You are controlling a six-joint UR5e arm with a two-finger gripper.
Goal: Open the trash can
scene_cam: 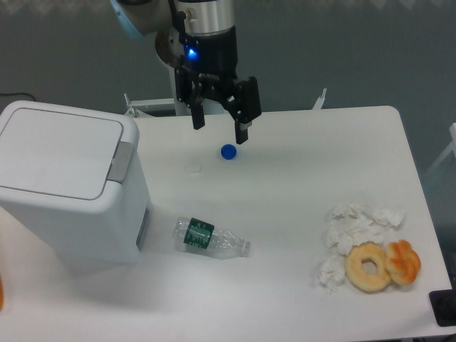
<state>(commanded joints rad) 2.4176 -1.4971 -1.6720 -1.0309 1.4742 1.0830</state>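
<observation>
The trash can (pixel 68 185) is a large white boxy bin at the left of the table. Its flat lid (pixel 57 148) lies shut, with a grey push-button strip (pixel 121 160) along its right edge. My gripper (pixel 219 127) hangs above the back middle of the table, well to the right of the bin and apart from it. Its two black fingers are spread and hold nothing.
A small blue bottle cap (pixel 228 151) lies just below the gripper. A clear plastic bottle with a green label (pixel 211 239) lies on its side near the bin. Crumpled white tissues (pixel 353 228) and a doughnut and a bun (pixel 381 265) sit at the front right.
</observation>
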